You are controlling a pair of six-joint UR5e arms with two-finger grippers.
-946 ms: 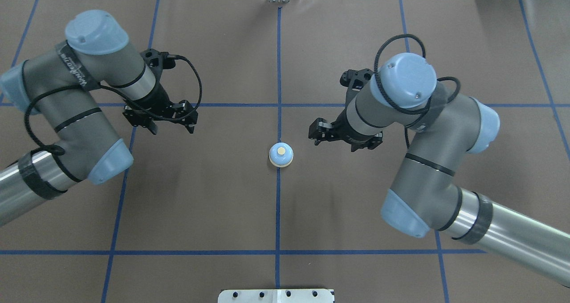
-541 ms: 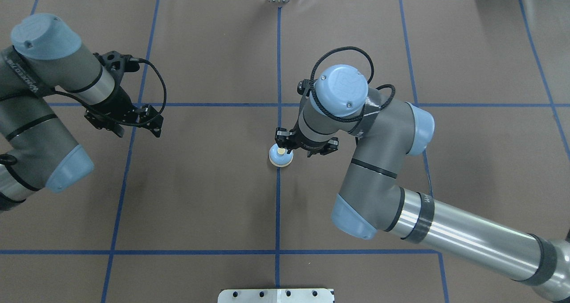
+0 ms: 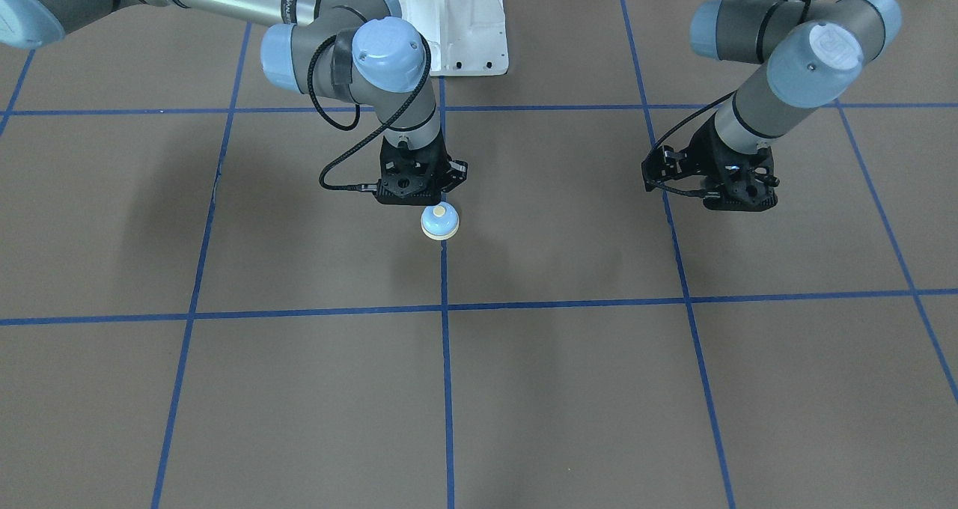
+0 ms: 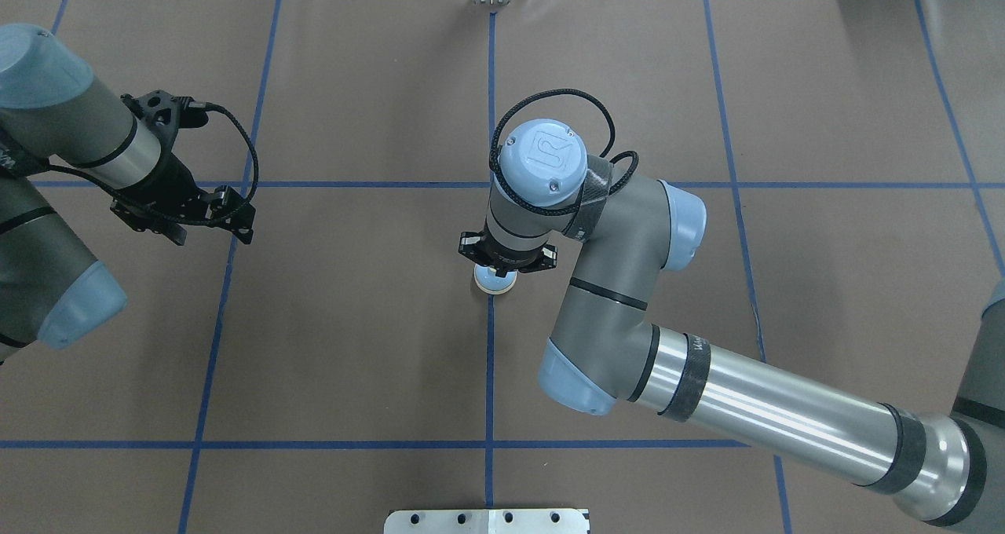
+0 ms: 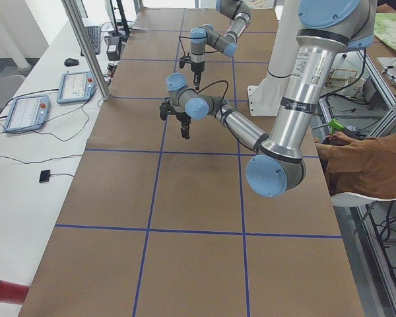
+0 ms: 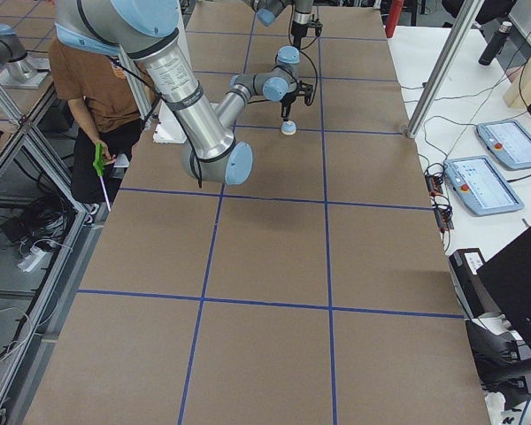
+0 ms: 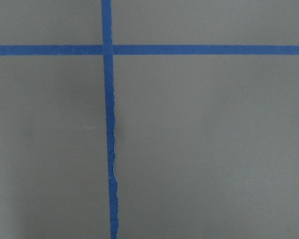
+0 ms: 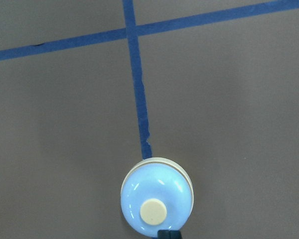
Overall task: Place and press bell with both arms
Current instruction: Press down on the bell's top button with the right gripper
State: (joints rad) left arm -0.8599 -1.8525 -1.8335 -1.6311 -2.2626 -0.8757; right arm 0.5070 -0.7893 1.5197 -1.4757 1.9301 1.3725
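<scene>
The bell stands upright on the brown table, on the blue tape line that runs down the middle, a little toward the robot from where that line meets a cross line.

Far to the left in the overhead view, the left arm reaches in from the table's edge. The left gripper points down over bare table beside another tape crossing, well apart from the bell. Its wrist camera shows only brown surface and tape, and no view shows its fingers plainly, so I cannot tell whether they are apart or together.

In the middle, the right gripper hangs straight down over the bell and covers the bell's far half in the overhead view. In the right wrist view, one narrow black tip shows at the bottom edge, just beside the cream button and over the blue dome. The fingers look drawn together with nothing between them. Whether the tip touches the bell cannot be told.

To the right, the right arm stretches back across the table in a long silver tube, its elbow bent toward the bell.
</scene>
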